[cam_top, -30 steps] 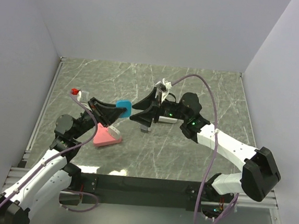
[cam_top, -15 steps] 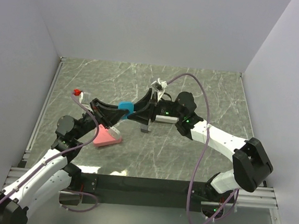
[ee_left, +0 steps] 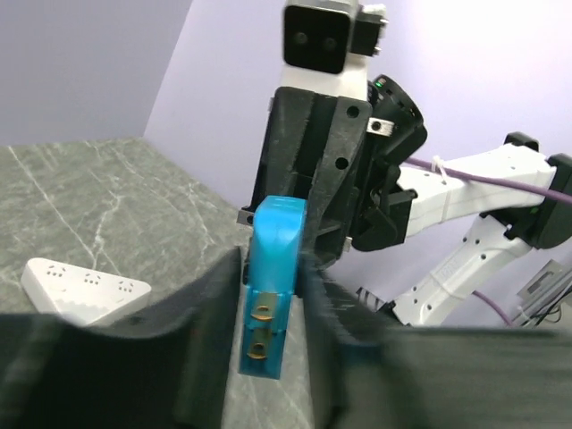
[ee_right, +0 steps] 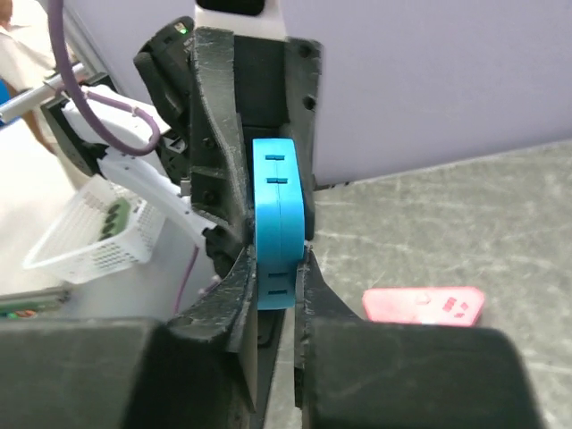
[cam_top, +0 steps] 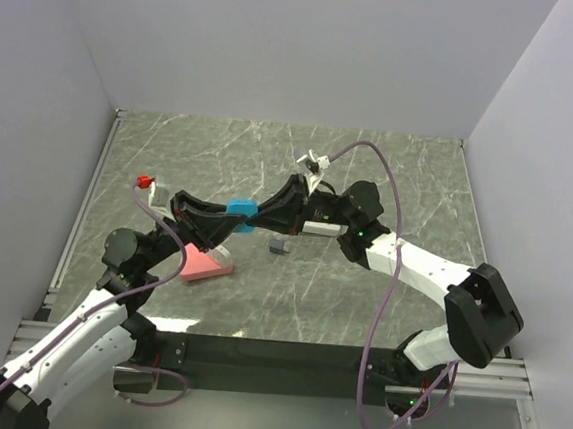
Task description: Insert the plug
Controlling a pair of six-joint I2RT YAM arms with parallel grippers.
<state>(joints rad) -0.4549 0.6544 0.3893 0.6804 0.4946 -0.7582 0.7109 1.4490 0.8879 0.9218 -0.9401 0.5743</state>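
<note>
A blue plug (cam_top: 241, 211) hangs in the air over the middle of the table, between my two grippers. My right gripper (ee_right: 275, 268) is shut on the lower end of the blue plug (ee_right: 279, 206), both fingers pressed against its flat sides. My left gripper (ee_left: 268, 295) straddles the prong end of the plug (ee_left: 277, 250) with a thin gap on each side, so it is slightly open. Two brass prongs show on the plug. In the top view the left gripper (cam_top: 228, 217) and right gripper (cam_top: 258, 215) meet tip to tip. A pink socket block (cam_top: 200, 263) lies on the table below them.
The pink block (ee_right: 423, 307) shows slots on its face. A white triangular socket piece (ee_left: 85, 288) lies on the marble table (cam_top: 390, 183). A small dark grey block (cam_top: 278, 246) sits under the right gripper. Grey walls enclose the table. A white basket (ee_right: 89, 241) stands off the table.
My right gripper has come in from the right and closed on the blue plug. The left gripper's jaws have loosened from the plug.
</note>
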